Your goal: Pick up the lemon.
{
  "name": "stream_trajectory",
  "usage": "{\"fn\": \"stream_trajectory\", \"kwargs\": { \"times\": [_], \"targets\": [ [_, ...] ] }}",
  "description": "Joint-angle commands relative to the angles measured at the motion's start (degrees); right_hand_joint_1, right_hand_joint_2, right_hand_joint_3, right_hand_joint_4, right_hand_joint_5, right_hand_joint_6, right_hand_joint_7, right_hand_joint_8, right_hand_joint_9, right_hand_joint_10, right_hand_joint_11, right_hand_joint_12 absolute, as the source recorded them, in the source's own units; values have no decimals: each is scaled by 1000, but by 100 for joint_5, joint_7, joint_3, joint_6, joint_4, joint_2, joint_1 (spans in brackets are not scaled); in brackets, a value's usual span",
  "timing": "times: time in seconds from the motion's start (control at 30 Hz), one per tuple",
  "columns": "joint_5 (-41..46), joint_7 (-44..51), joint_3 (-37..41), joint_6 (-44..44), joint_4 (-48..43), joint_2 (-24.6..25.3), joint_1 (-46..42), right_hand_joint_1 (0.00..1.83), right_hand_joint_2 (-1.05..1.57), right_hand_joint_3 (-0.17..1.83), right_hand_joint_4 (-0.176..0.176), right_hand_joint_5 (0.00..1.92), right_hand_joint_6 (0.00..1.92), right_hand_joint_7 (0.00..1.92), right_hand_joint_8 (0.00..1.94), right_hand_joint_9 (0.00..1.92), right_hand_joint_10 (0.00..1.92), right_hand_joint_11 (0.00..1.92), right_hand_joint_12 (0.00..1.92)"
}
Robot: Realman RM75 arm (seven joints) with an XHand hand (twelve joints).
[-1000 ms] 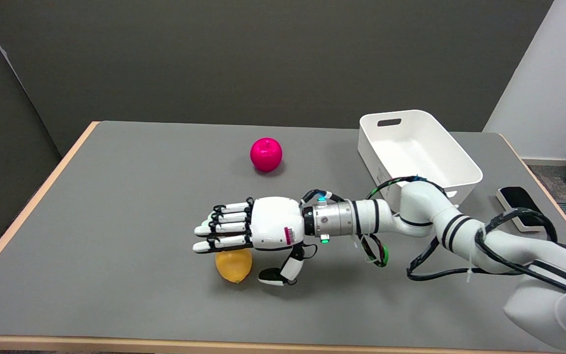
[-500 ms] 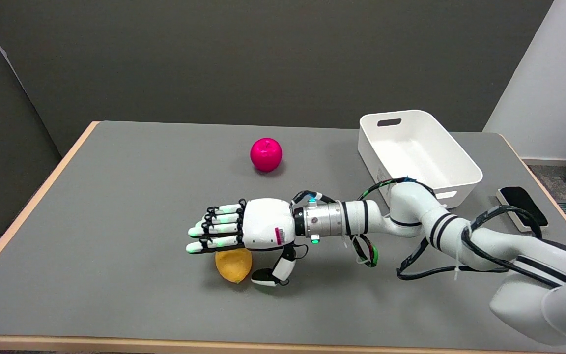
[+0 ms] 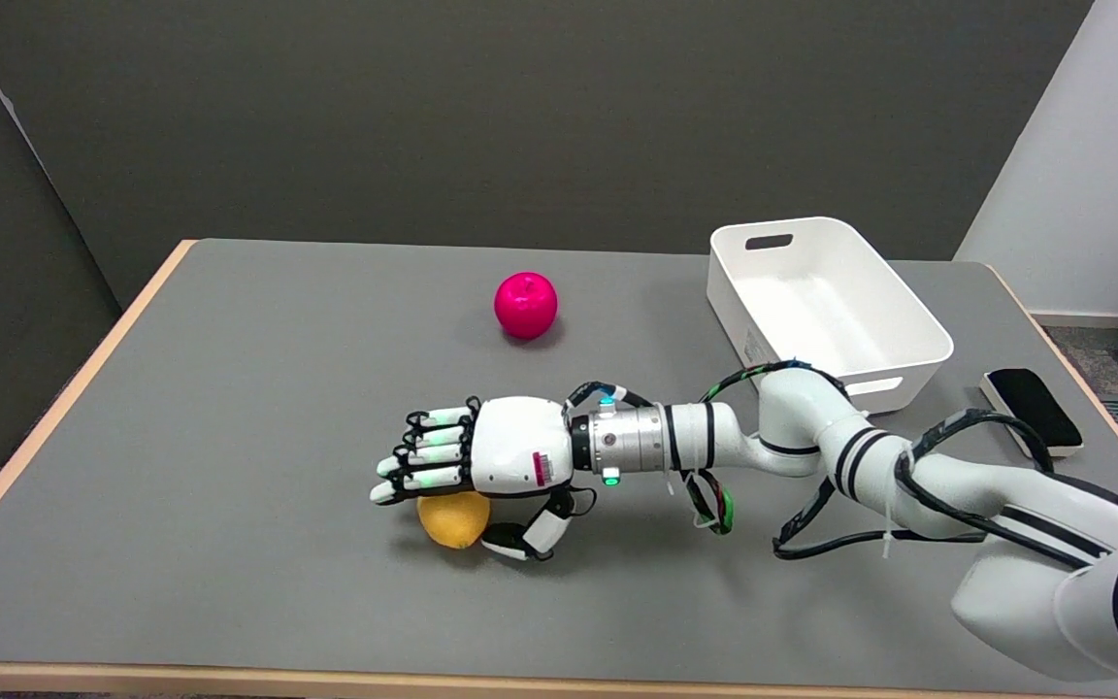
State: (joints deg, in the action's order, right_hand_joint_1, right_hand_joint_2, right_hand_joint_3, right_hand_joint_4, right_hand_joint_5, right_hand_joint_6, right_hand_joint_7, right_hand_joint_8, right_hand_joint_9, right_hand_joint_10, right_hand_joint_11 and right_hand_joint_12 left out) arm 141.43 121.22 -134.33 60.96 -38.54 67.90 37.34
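The right hand (image 3: 481, 464) is positioned palm-down over the lemon (image 3: 453, 519), fingers (image 3: 423, 466) extended and close together, thumb (image 3: 520, 539) beside the fruit; nothing is held. The lemon lies on the table (image 3: 229, 408), partly hidden; its long axis cannot be determined. A pink apple (image 3: 525, 305) and white bin (image 3: 918, 335) stand well apart.

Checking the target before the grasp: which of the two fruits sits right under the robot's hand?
The yellow lemon, on the near part of the table, partly covered by the right hand. The pink apple sits apart, farther back.
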Motion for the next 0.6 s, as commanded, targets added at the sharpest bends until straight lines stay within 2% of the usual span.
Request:
{"fn": "stream_trajectory", "kwargs": {
  "times": [0.03,0.1,0.17,0.23,0.27,0.43,0.47,0.53,0.6],
  "targets": [
    [96,-7,-6,-51,266,70,-12,826,761,1022,57,109,435,216,330,252,672,5,959],
    [157,-7,-6,-50,273,62,-12,835,838,957,86,165,955,353,482,338,760,46,984],
    [168,-7,9,-50,296,62,-20,892,878,862,90,183,1240,388,657,357,823,42,1018],
    [168,-7,10,-50,321,62,-20,721,1253,351,117,390,1731,405,863,379,971,54,1025],
    [168,-7,10,-50,330,55,-20,696,1313,268,120,432,1811,415,921,387,1017,58,1029],
    [168,-7,9,-50,331,30,-20,745,1271,316,93,472,1780,460,1092,407,1173,75,1059],
    [168,-7,16,-50,331,30,-20,788,1275,296,75,472,1789,479,1161,417,1185,83,1051],
    [176,-7,17,-50,339,30,-26,1049,1321,149,-32,454,1859,583,1543,470,1183,125,977],
    [176,-7,17,-50,339,22,-28,1047,1289,213,-23,451,1851,593,1558,424,1309,70,1134]
  ]
}}
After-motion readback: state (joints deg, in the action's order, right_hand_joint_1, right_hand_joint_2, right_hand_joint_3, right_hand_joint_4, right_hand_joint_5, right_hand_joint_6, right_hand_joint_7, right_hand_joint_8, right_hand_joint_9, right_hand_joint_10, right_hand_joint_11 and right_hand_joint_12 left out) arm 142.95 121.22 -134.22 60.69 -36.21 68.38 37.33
